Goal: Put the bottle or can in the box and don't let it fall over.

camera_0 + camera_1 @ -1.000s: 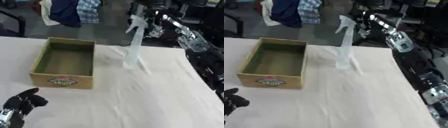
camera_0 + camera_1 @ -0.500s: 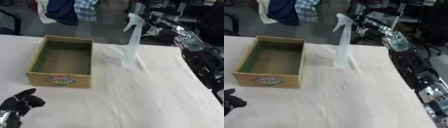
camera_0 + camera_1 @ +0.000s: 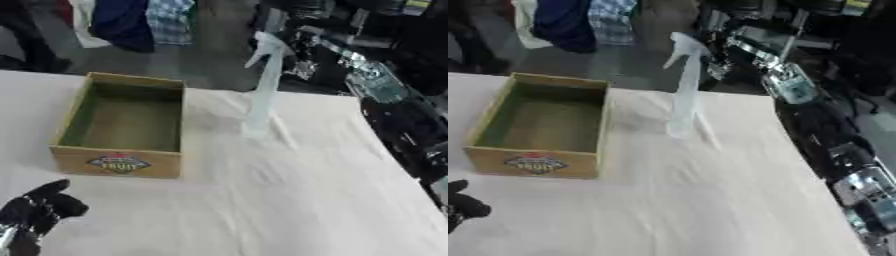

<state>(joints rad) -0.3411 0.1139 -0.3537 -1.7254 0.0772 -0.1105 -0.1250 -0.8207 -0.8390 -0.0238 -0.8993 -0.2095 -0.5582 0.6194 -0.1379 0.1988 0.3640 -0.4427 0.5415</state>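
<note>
A clear spray bottle (image 3: 262,89) with a white trigger head stands upright on the white tablecloth (image 3: 289,200), right of the box. The box (image 3: 122,125) is open-topped, made of wood, has a fruit label on its front wall and holds nothing. My right arm runs up the right side, and its hand (image 3: 730,51) hangs just right of and behind the bottle's head, blurred against dark clutter; I cannot tell whether it touches the bottle. My left hand (image 3: 37,210) hovers at the lower left corner, fingers relaxed and holding nothing.
Beyond the table's far edge, clothes (image 3: 131,22) hang at the upper left and dark equipment (image 3: 376,30) stands at the upper right. Bare cloth stretches in front of the bottle and the box.
The whole picture has shifted a little, so the camera moved. The bottle, the box and both hands keep their places relative to each other.
</note>
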